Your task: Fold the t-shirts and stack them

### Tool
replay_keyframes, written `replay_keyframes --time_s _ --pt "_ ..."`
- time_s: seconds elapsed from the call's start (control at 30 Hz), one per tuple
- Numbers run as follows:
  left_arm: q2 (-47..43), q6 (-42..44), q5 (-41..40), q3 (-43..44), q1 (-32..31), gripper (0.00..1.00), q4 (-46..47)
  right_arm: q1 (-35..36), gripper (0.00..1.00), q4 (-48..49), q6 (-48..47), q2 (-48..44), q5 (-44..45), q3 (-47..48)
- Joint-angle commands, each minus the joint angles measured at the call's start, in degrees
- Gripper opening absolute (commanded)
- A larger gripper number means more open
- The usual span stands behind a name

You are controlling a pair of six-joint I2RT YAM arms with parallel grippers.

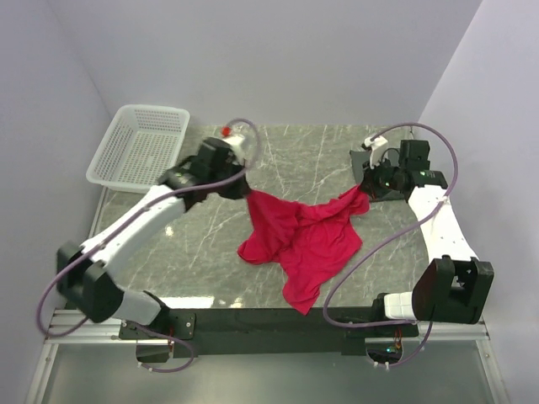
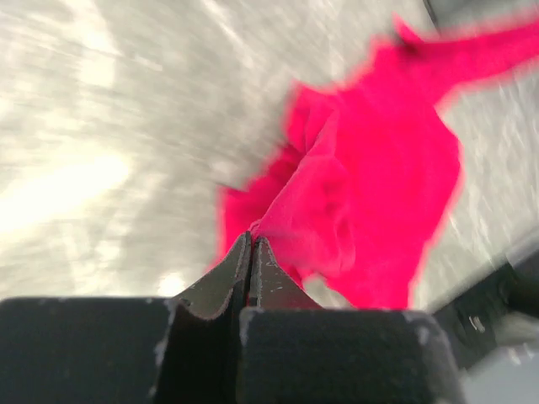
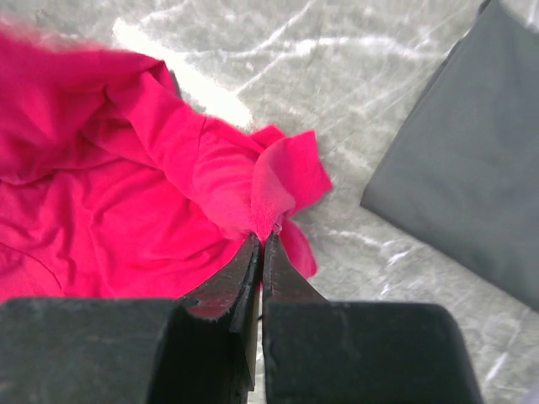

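A crimson-red t-shirt (image 1: pixel 307 240) hangs crumpled between my two grippers over the marble table, its lower part resting on the surface. My left gripper (image 1: pixel 247 192) is shut on the shirt's upper left edge. In the left wrist view its jaws (image 2: pixel 252 240) pinch the red fabric (image 2: pixel 370 177); that view is blurred. My right gripper (image 1: pixel 365 192) is shut on the shirt's right corner. In the right wrist view it (image 3: pixel 262 240) is closed on a bunched fold of the shirt (image 3: pixel 126 194).
A white mesh basket (image 1: pixel 139 145) stands at the back left corner. A small red-topped fitting (image 1: pixel 226 131) sits on my left gripper. The table's front edge (image 1: pixel 253 313) lies just below the shirt's hem. Grey walls enclose three sides.
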Motion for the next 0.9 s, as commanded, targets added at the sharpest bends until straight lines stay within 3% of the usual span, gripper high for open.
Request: replay_keyframes --time_s 0.0,0.13,0.37,0.73,0.87 --pt "-6.8 3.3 -6.1 1.1 4.6 0.00 -3.4 -0.4 0.00 -1.2 -1.4 0.2 -2.0 5.7" --pt "-11.2 6.6 -17.2 4.5 9.7 0.01 -5.2 -0.4 0.00 -2.5 -1.8 0.3 -2.7 10.1" --pt "-15.7 11.5 -28.8 9.9 15.6 0.00 -4.0 -0.4 0.00 -4.4 -2.0 0.8 -3.5 19.0" --pt "-22.3 13.7 -38.4 13.1 16.8 0.01 6.5 -1.8 0.00 -2.3 4.3 0.4 -3.0 33.9" --pt "-25.4 15.8 -39.4 15.1 16.8 0.01 12.6 -3.9 0.00 -0.4 7.4 0.7 -4.3 45.2"
